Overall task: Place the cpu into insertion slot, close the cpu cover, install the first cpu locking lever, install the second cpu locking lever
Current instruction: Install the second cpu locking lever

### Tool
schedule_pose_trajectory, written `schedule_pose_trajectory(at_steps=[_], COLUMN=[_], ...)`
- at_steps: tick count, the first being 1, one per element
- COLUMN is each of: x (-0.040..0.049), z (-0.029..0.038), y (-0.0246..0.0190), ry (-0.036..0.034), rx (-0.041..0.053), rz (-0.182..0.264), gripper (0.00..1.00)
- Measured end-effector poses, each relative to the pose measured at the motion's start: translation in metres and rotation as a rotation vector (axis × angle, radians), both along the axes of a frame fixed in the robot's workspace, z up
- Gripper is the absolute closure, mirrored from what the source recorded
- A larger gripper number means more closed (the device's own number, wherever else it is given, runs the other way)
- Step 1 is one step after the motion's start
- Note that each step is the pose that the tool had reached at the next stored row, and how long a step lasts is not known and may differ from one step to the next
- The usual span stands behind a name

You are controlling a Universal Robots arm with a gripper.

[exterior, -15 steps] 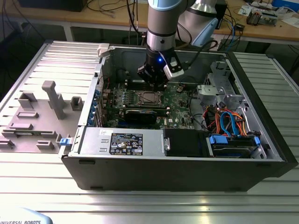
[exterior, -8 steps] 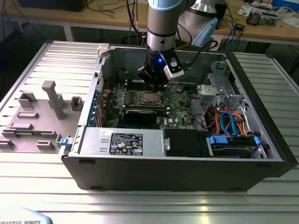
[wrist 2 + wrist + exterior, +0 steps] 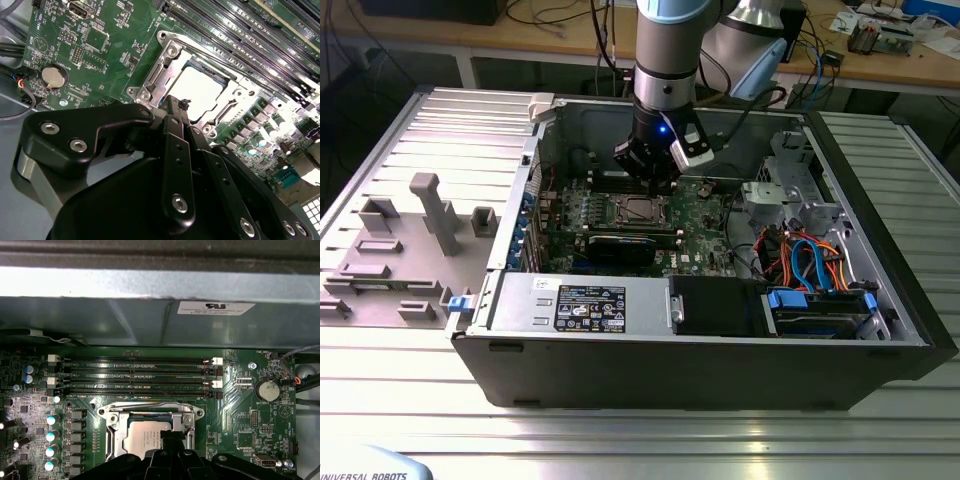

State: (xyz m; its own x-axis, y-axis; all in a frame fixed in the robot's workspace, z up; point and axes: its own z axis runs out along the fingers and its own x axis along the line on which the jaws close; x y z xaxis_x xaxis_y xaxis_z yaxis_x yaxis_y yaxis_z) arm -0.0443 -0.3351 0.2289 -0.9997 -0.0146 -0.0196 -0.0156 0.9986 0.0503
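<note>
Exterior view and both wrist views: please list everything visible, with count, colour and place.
computer case: one, black, open on the metal table
circuit board: one, green, inside the case
cpu: one, silver-grey, seated in the insertion slot
cpu cover: one, silver, closed around the cpu
memory slots: several, black, beside the slot
coin battery: one, silver, on the board
fixture blocks: several, grey, exterior view's left
gripper: one, black, just above the cover's edge

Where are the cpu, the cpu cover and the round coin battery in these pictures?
cpu point(image 3: 200, 90): second wrist view, on its bright metal top.
cpu cover point(image 3: 115, 432): first wrist view, on the frame's side bar.
coin battery point(image 3: 266, 390): first wrist view, on its silver face.
</note>
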Motion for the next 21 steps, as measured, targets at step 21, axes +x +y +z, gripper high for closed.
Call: schedule_pose_trajectory(at_steps=[21], x=[0.0], z=[0.0124], y=[0.0], ry=[0.0], rx=[0.0005], rz=[0.0], gripper=[0.89])
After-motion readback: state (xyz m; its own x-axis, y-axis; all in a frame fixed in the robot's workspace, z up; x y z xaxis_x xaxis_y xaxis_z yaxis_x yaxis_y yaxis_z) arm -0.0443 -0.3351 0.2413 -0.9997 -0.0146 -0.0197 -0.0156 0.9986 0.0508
